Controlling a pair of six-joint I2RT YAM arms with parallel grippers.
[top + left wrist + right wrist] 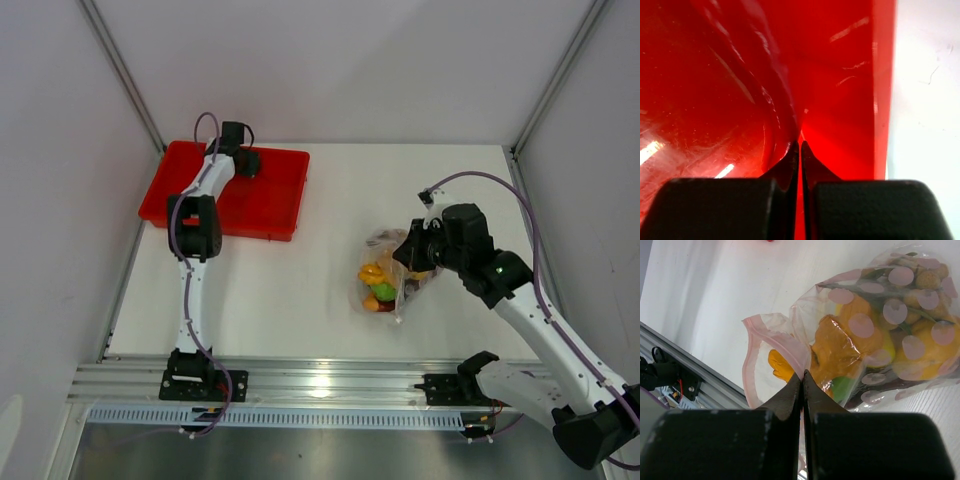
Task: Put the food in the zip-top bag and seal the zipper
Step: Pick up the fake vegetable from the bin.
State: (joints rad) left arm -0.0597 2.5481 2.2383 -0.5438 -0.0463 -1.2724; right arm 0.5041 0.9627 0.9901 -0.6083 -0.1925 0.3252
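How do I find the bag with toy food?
On the white table, look at the right half, by the right end effector. A clear crinkly bag lies there; pink dots and yellow-orange toys inside set it apart from the red tray.

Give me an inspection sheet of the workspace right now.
Surface: white table, no spills seen.
Job's things: food inside the zip-top bag, right of centre; zipper looks partly open.
Clutter: red tray, far left.
Grippers: left gripper shut over the tray, holding nothing; right gripper shut at the bag's mouth, pinch unclear.
Cables: purple cables along both arms, no snag seen.
Surroundings: white walls, metal frame; nothing else seen.
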